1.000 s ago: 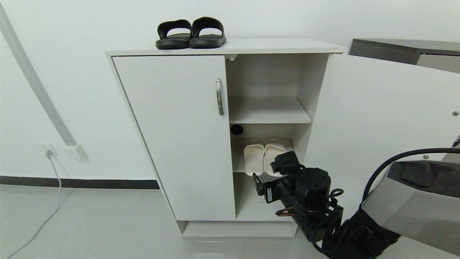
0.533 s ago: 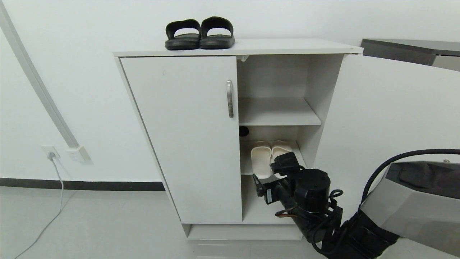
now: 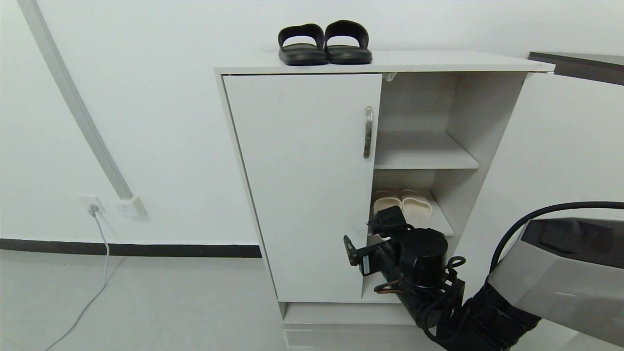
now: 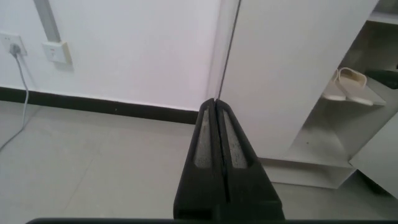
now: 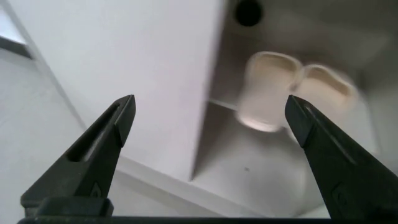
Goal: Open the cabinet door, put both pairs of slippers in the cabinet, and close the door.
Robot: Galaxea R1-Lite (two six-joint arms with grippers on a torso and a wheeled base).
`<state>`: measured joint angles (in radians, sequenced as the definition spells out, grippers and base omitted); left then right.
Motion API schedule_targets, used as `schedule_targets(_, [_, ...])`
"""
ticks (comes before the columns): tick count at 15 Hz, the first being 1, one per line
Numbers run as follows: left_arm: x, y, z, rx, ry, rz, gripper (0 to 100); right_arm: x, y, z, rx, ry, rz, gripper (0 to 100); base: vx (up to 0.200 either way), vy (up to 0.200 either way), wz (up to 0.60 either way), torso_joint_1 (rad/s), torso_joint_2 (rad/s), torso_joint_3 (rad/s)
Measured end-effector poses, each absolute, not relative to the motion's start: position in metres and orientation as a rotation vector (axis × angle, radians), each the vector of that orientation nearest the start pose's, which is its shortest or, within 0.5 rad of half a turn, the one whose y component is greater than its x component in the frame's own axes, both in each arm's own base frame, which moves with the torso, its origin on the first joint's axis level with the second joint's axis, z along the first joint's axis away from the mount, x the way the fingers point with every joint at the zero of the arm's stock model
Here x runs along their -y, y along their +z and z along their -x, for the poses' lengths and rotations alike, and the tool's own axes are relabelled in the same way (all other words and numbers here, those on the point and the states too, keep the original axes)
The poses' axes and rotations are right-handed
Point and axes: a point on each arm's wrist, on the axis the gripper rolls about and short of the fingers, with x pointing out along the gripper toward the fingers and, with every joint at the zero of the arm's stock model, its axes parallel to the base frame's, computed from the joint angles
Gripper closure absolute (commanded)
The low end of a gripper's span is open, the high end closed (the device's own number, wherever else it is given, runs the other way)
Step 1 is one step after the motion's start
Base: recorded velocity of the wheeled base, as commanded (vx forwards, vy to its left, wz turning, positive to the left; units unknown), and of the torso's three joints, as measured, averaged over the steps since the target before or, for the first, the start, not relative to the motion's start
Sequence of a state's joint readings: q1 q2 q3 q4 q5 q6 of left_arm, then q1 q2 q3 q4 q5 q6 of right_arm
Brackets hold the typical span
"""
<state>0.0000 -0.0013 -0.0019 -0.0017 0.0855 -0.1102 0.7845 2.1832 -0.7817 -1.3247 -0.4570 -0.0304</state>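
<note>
A pair of black slippers (image 3: pixel 325 44) sits on top of the white cabinet (image 3: pixel 302 185). Its left door is shut, with a metal handle (image 3: pixel 368 131); the right door (image 3: pixel 551 146) stands wide open. A pair of white slippers (image 3: pixel 404 202) (image 5: pixel 292 90) (image 4: pixel 348 84) lies on the middle shelf inside. My right gripper (image 3: pixel 368 234) (image 5: pixel 210 106) is open and holds nothing, low in front of the shut door's inner edge, just below the white slippers. My left gripper (image 4: pixel 215 109) is shut on nothing, out over the floor to the cabinet's left front.
A wall socket (image 3: pixel 90 204) with a cable hanging to the floor is left of the cabinet. A slanted grey conduit (image 3: pixel 73 97) runs up the wall. Grey furniture (image 3: pixel 585 61) stands behind the open door. Bare tiled floor lies to the left.
The head camera has shifted, so the cabinet now shows further right. My right gripper now stands before the shut door's edge instead of the open bay. The slippers have not moved.
</note>
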Motion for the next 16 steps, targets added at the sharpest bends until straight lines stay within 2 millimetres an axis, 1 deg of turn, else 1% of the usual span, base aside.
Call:
schedule_targets(2, [-0.002,0.076,0.023,0.010,0.085,0.110,100,-0.258,0.077,-0.272,-0.062,0.330,0.077,0,0.000,0.200,0.00,-0.002,0.01,0.005])
schedule_targets(5, [-0.002,0.076,0.023,0.010,0.085,0.110,100,-0.258,0.076,-0.273,-0.065,0.330,0.074,0,0.000,0.000,0.00,0.000,0.00,0.000])
schedule_targets(8, [-0.002,0.076,0.023,0.011,0.085,0.110,100,-0.251,0.076,-0.277,-0.067,0.313,0.073,0,0.000,0.000,0.00,0.000,0.00,0.000])
schedule_targets(16, [-0.002,0.077,0.023,0.012,0.086,0.110,100,-0.249,0.066,-0.274,-0.090,0.350,0.104,0,0.000,0.000,0.00,0.000,0.00,0.000])
